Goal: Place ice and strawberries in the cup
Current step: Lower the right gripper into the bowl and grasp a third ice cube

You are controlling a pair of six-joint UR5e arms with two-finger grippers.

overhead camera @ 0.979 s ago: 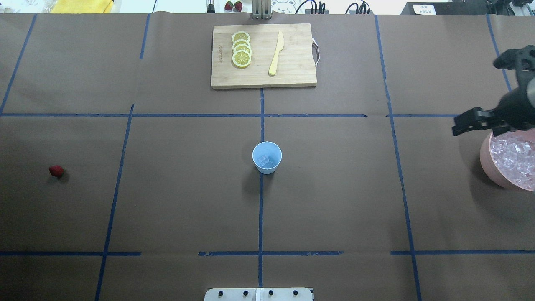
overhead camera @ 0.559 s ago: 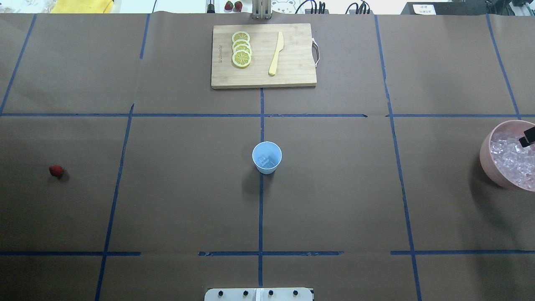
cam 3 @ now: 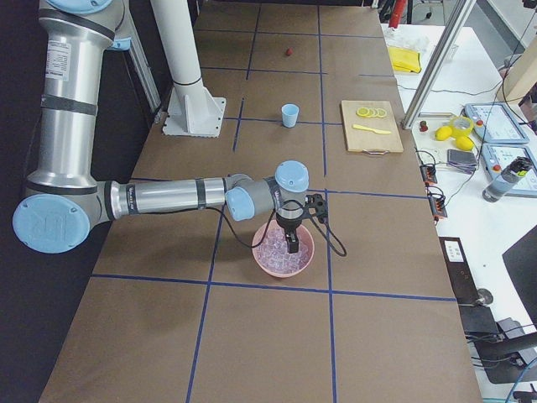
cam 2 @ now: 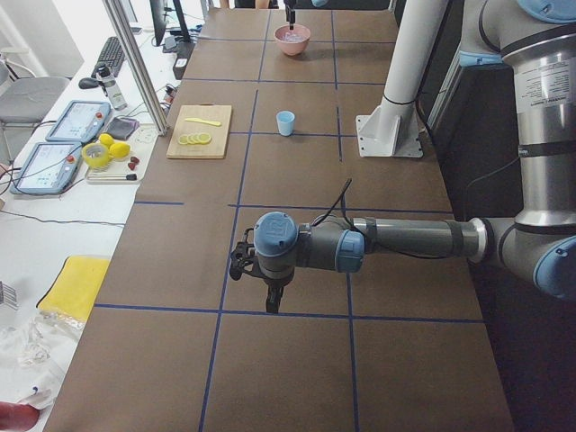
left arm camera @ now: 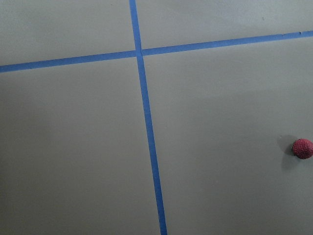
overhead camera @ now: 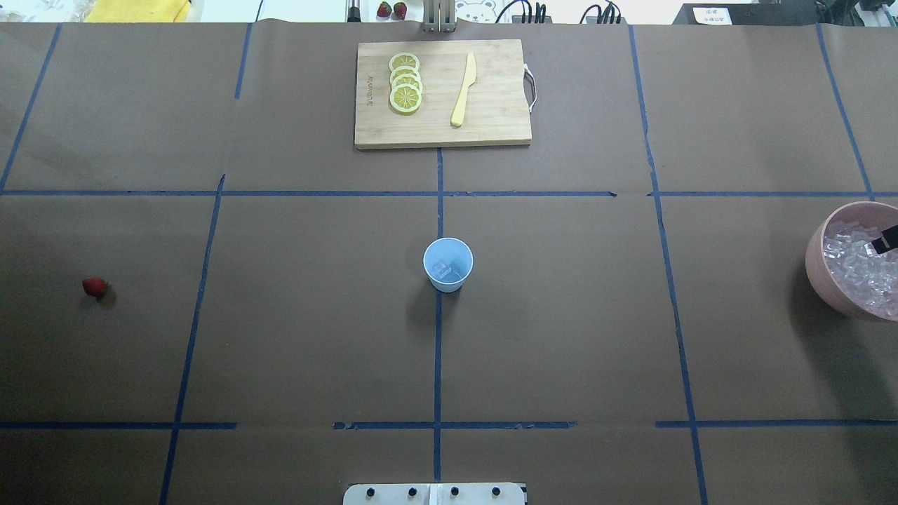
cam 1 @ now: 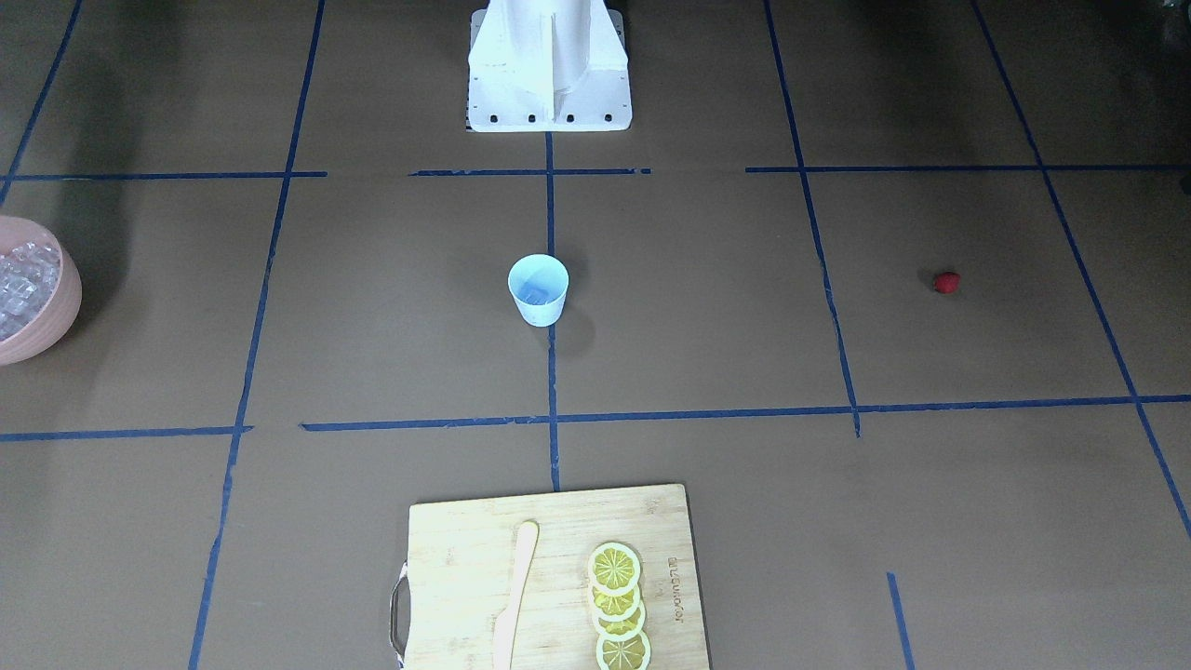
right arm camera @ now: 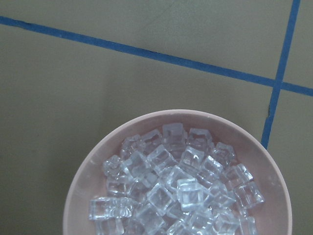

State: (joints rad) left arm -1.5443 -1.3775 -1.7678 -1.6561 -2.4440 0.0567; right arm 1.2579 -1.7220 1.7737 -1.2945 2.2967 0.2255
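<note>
- The strawberry [overhead camera: 94, 286] lies alone on the brown paper surface [overhead camera: 295, 337]. It is off to one side of your left hand [cam 2: 271, 302], not under it, and in the left wrist view it sits at the right edge. It is small, roundish and red with a bumpy skin, so it gives you no clear long axis. The left arm is by far the nearer one to it. Whether this hand is spread or pressed together, I cannot tell.
- The cup [overhead camera: 447, 264] stands upright between the two hands, well apart from both. It is smooth light-blue plastic, tapered, and a little ice already lies at its bottom.
- The pink bowl [overhead camera: 814, 263] is directly below your right hand [cam 3: 291, 243], which points straight down. The ice [right arm camera: 176, 188] in it is clear, glassy and blocky, loosely heaped, and probably slippery.
- From overhead only a dark tip of the right hand shows, so I cannot tell its state, nor if it touches a cube.
- I think the coming move is a straight descent onto a top cube.
</note>
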